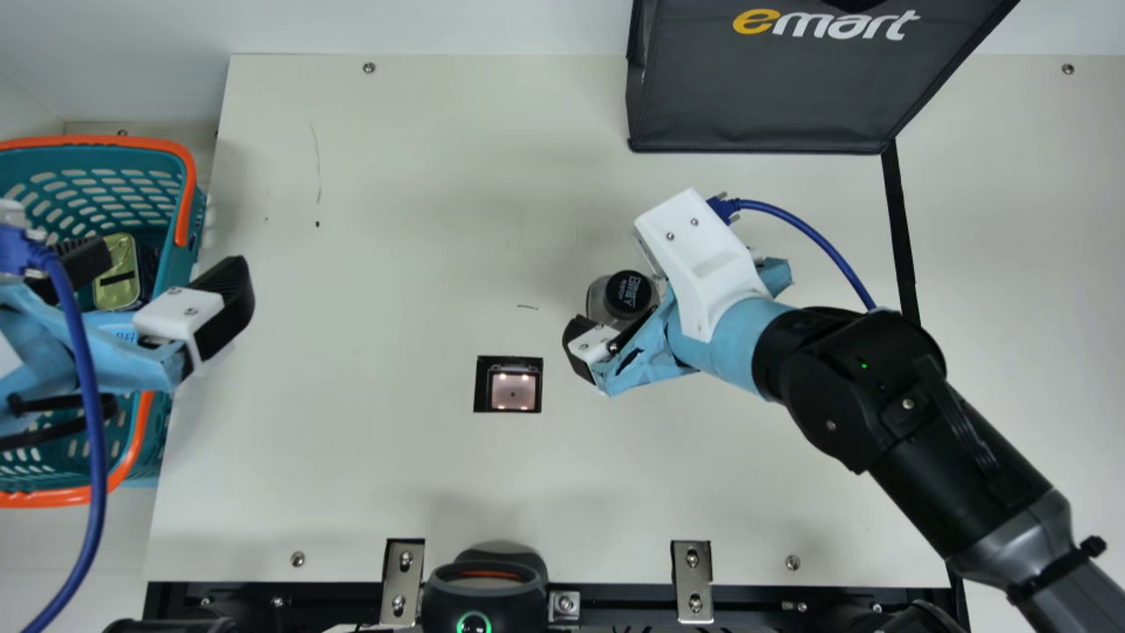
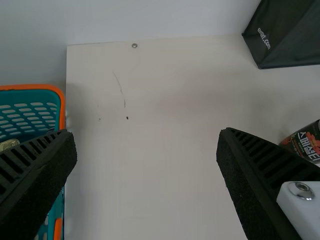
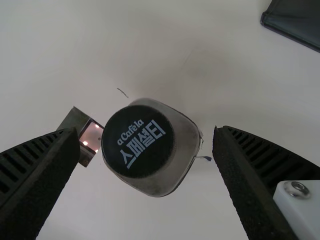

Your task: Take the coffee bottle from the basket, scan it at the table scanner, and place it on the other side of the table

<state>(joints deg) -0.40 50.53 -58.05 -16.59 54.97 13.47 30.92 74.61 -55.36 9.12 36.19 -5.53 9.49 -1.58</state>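
Observation:
The coffee bottle (image 1: 629, 292), black-capped, stands upright on the table, right of and beyond the scanner (image 1: 513, 389) in the main view. My right gripper (image 1: 615, 306) is around it. In the right wrist view, bottle (image 3: 145, 145) lies between the spread fingers of the right gripper (image 3: 146, 139), with gaps on both sides. My left gripper (image 1: 156, 280) is open over the inner edge of the basket (image 1: 186, 198). The left wrist view has the left gripper (image 2: 146, 144) holding nothing, and the bottle's dark label (image 2: 306, 142) beyond one finger.
A black bag (image 1: 756, 97) stands at the table's back right. Inside the basket lies a gold-coloured can (image 1: 117, 272). A black device (image 1: 483, 591) with a green light sits at the front edge, between metal brackets.

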